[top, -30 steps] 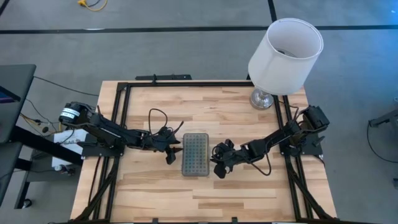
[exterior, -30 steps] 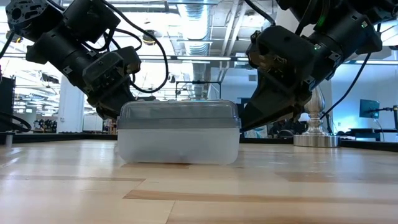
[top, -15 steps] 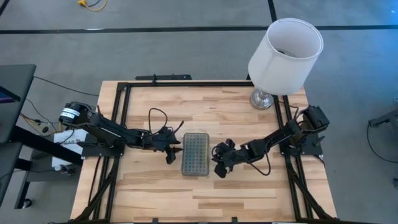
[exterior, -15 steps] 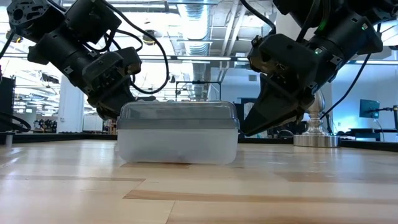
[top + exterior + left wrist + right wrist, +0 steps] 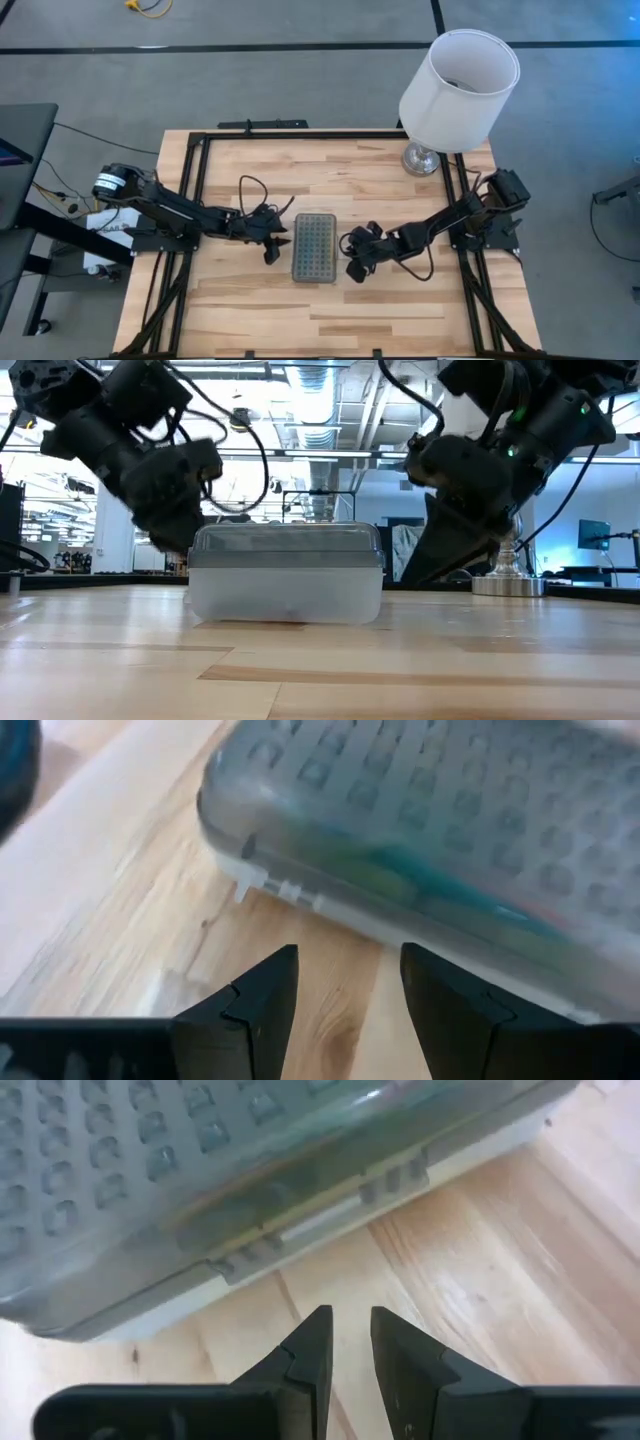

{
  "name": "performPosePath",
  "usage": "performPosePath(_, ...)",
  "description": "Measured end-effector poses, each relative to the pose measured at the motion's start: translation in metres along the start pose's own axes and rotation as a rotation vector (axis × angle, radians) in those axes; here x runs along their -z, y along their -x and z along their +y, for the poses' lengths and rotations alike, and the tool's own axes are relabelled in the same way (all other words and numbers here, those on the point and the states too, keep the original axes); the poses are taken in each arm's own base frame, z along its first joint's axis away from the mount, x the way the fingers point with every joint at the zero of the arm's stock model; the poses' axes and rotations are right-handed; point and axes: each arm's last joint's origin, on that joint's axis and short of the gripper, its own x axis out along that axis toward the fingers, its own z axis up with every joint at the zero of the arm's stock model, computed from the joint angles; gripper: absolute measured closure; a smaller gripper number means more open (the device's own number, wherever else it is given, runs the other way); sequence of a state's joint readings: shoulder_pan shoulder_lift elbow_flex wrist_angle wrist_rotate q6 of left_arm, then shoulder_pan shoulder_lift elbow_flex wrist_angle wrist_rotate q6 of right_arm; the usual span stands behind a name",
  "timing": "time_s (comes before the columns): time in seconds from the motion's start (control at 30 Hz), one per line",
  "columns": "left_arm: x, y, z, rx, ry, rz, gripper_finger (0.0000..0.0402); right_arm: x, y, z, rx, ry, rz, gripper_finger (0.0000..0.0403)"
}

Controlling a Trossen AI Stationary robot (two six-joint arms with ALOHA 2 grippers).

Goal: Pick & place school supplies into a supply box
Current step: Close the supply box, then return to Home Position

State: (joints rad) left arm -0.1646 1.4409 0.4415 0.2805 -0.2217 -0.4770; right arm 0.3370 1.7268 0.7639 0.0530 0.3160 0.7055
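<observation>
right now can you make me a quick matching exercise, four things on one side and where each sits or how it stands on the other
Things:
1. supply box
2. lamp
3. left gripper
4. right gripper

Descriptions:
A. fingers apart over bare wood, beside the box's left side
B. table's far right corner
C. lid shut, table centre
D. narrow gap between fingers, beside the box's right side

Pairs: 1-C, 2-B, 3-A, 4-D
</observation>
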Motion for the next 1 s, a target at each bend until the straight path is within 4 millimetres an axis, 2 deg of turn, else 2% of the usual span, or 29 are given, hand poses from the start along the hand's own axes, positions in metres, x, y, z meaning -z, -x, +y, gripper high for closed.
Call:
performPosePath(0.1, -0.011, 0.013, -0.003, 0.051, -0.005, -0.057, 0.0228, -0.005, 0.009, 0.001, -0.015, -0.006, -0.015, 0.0337)
performPosePath(0.2, -0.032, 0.037, -0.008, 0.119, -0.066, -0.181, 0.0228, -0.015, 0.026, 0.001, -0.037, 0.016, -0.046, 0.0337)
performPosePath(0.33, -0.056, 0.079, -0.009, 0.141, -0.158, -0.353, 0.0228, -0.035, 0.060, -0.007, -0.062, 0.048, -0.110, 0.0337)
performPosePath(0.43, -0.062, 0.109, -0.002, 0.079, -0.128, -0.455, 0.0228, -0.049, 0.089, -0.015, -0.089, 0.021, -0.179, 0.0337)
performPosePath(0.57, -0.062, 0.144, 0.011, 0.018, -0.046, -0.551, 0.0228, -0.067, 0.125, -0.027, -0.142, -0.033, -0.302, 0.0337)
performPosePath(0.7, -0.054, 0.177, 0.022, 0.089, 0.076, -0.607, 0.0228, -0.075, 0.158, -0.043, -0.170, -0.095, -0.387, 0.0337)
performPosePath(0.8, -0.046, 0.195, 0.027, 0.190, -0.043, -0.621, 0.0228, -0.078, 0.180, -0.049, -0.206, -0.126, -0.457, 0.0337)
performPosePath(0.9, -0.037, 0.212, 0.031, 0.282, -0.161, -0.648, 0.0228, -0.077, 0.196, -0.049, -0.209, -0.015, -0.531, 0.0337)
performPosePath(1.0, -0.028, 0.224, 0.038, 0.298, -0.186, -0.679, 0.0228, -0.075, 0.208, -0.048, -0.135, 0.077, -0.613, 0.0337)
